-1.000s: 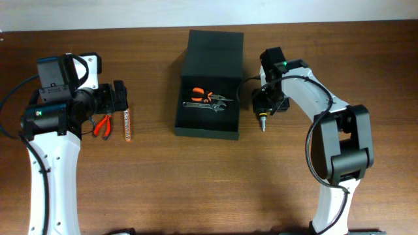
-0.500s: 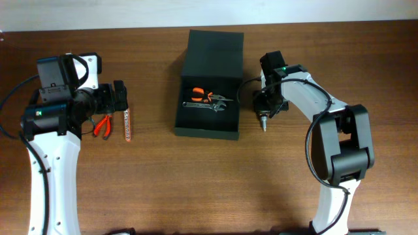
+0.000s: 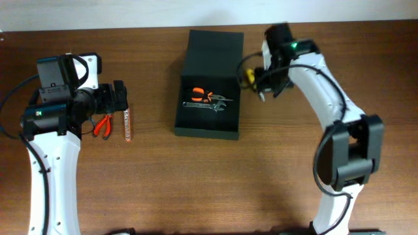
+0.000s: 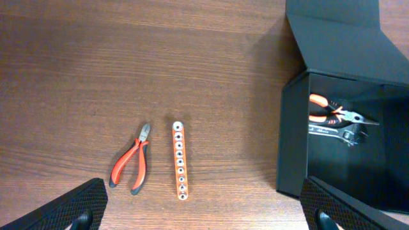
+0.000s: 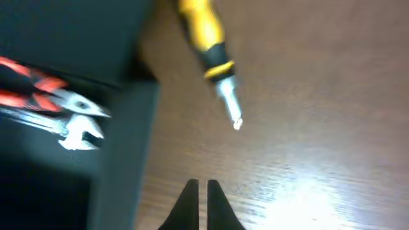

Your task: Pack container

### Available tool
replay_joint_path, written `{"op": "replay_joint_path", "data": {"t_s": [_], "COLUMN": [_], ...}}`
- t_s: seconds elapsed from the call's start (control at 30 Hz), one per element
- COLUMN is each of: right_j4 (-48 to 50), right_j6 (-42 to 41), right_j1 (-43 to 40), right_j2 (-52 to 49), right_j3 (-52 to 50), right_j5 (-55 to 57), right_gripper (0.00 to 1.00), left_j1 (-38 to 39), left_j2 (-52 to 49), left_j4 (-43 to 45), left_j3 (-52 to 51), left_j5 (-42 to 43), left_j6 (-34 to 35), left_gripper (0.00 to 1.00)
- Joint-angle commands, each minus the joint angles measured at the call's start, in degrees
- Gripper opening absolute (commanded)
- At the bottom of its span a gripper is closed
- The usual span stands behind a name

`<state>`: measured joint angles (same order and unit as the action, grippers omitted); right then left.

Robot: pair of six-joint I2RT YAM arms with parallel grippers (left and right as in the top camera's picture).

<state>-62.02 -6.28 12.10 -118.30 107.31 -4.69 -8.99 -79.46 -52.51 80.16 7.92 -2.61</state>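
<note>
At upper centre of the overhead view, container point(image 3: 206, 132): open, with its flat lid point(image 3: 215, 52) laid back toward the top edge.
Inside the container: orange-handled pliers point(image 3: 201, 93) and a wrench point(image 3: 212, 104), touching.
Right gripper point(image 5: 198, 193): fingers pinched almost together, just a sliver between the tips, and nothing in them!
Container versus right gripper: the box fills the left of the right wrist view, its dark wall near the tips but apart from them.
Screwdriver point(image 5: 206, 38): yellow handle at top centre, beyond the tips and beside the box's wall. It is blurred, so I cannot tell whether it is lying or lifted.
Left gripper point(image 4: 201, 207): fingers spread wide at the bottom corners, empty.
Container versus left gripper: the box is at the right edge of the left wrist view, well apart.
Table point(image 4: 77, 76): red pliers point(image 4: 131, 167) and an orange bit rail point(image 4: 179, 161) side by side, left of centre.
</note>
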Motion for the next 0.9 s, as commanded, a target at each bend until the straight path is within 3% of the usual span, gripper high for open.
{"op": "replay_joint_path", "data": {"t_s": [0.0, 0.2, 0.4, 0.87], "right_j4": [-1.53, -1.16, 2.84, 3.74], "right_j6": [1.62, 1.62, 1.57, -1.97], "right_j1": [0.61, 0.63, 0.04, -12.37], "right_j2": [2.51, 2.49, 1.92, -0.48], "right_j3": [4.52, 4.17, 2.40, 2.40], "right_j5": [0.70, 1.20, 6.80, 2.75], "right_gripper": [0.04, 0.05, 0.27, 0.51], "left_j1": [-0.28, -0.28, -0.28, -0.28], "left_j2": [-0.26, -0.26, -0.26, -0.26], "left_j4": [0.15, 0.15, 0.15, 0.15], "left_j3": [1.27, 1.27, 1.27, 1.27], "left_j5": [-0.26, -0.26, -0.26, -0.26], "left_j6": [-1.14, -1.14, -1.14, -1.14], "left_gripper": [0.99, 0.99, 0.99, 0.99]}}
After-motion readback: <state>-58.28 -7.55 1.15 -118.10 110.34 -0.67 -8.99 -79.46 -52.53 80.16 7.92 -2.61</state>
